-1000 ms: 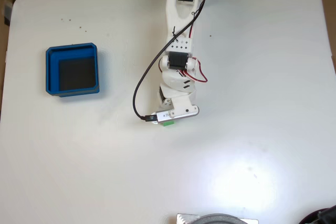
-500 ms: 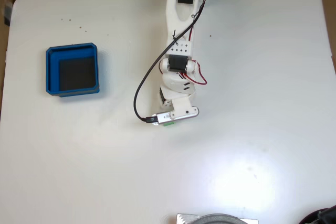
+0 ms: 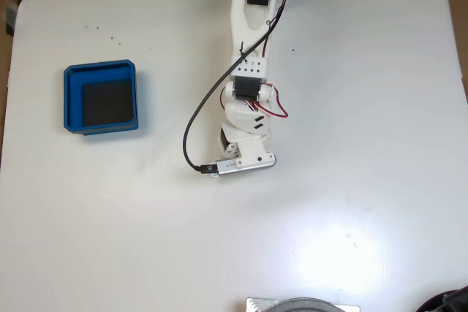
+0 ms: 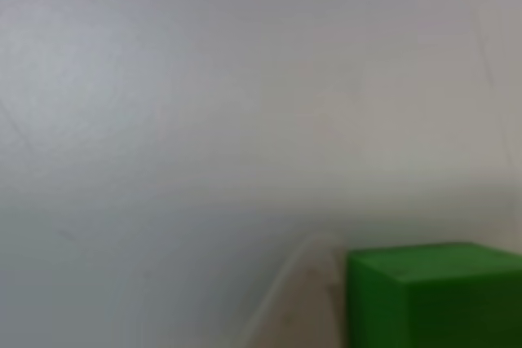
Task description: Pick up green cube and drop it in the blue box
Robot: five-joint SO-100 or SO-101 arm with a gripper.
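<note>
The blue box (image 3: 72,100) sits on the white table at the left of the fixed view, its dark floor bare. The white arm reaches down from the top edge, and its wrist head hangs over the table's middle, covering the gripper (image 3: 238,166) and its fingers. In the fixed view the green cube is hidden beneath that head. The other view, blurred and very close to the table, has the green cube (image 4: 432,295) at its bottom right corner, resting on the white surface. Whether the fingers are around it is not visible.
A black cable (image 3: 191,133) loops out to the left of the arm. A grey round object (image 3: 303,305) pokes in at the bottom edge and a dark shape (image 3: 450,301) at the bottom right corner. Open table lies between the arm and the box.
The wrist head has shifted slightly down the fixed view. The sliver of green cube that showed under it before is now covered.
</note>
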